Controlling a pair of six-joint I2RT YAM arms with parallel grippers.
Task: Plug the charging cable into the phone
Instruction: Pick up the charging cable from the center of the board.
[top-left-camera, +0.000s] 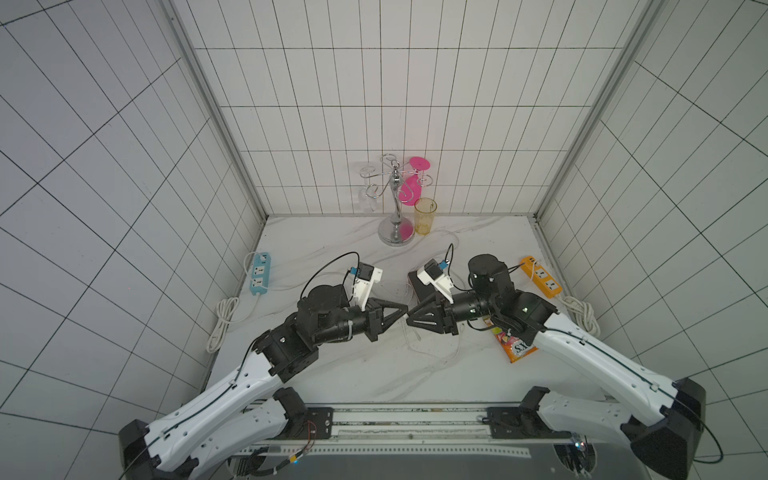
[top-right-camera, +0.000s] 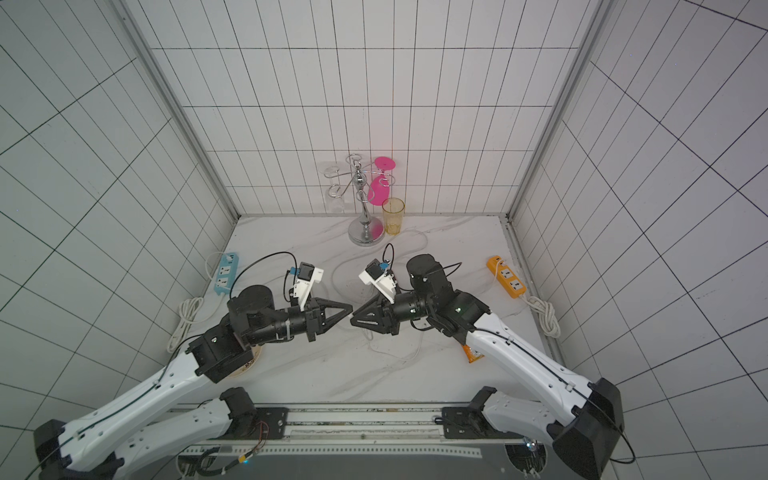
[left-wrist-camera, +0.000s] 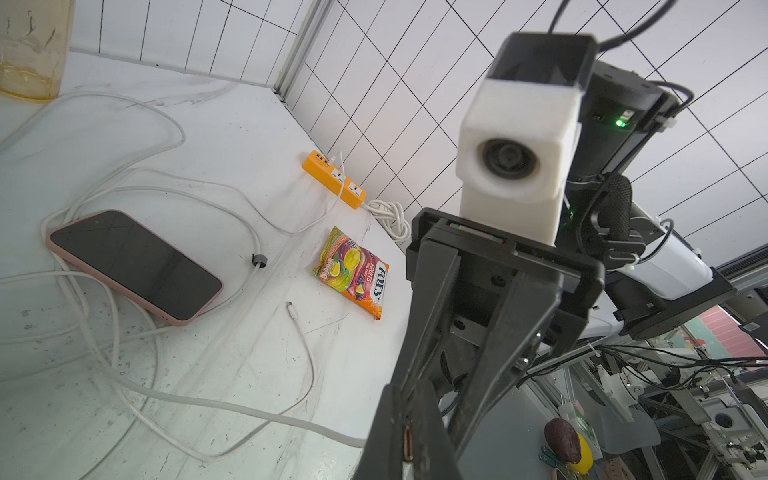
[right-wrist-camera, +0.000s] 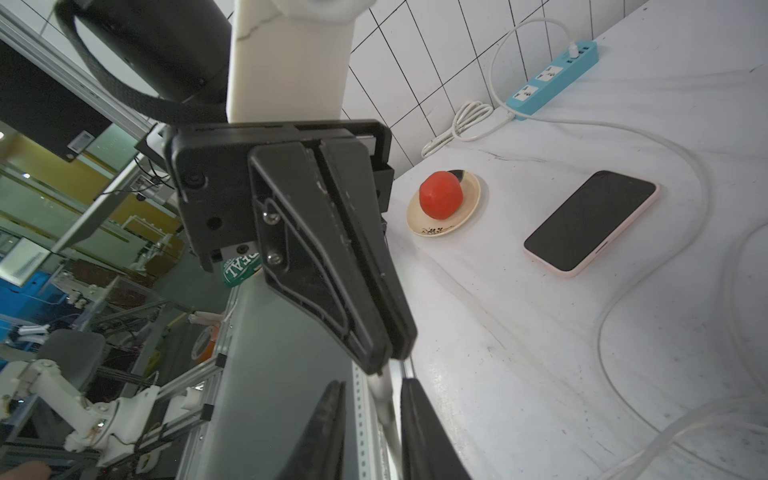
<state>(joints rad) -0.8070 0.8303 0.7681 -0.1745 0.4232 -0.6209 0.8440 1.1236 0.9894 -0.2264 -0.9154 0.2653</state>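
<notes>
Marble table (top-left-camera: 332, 374) holds the phone (left-wrist-camera: 133, 266) flat, screen up, the charging cable (left-wrist-camera: 311, 365) lying in loops about it, its plug (left-wrist-camera: 289, 305) loose nearby. A handover seems in hand: left gripper (right-wrist-camera: 380, 361) pinches the cable, right gripper (top-left-camera: 411, 321) brackets it with jaws apart. Next, likely clamping nearer the plug. Both arms reach inward, tip to tip.

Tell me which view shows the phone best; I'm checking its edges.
Right wrist: the phone lies whole, unobstructed. Left wrist shows it whole too, among cables. In a top view the right arm hides most of it.
</notes>
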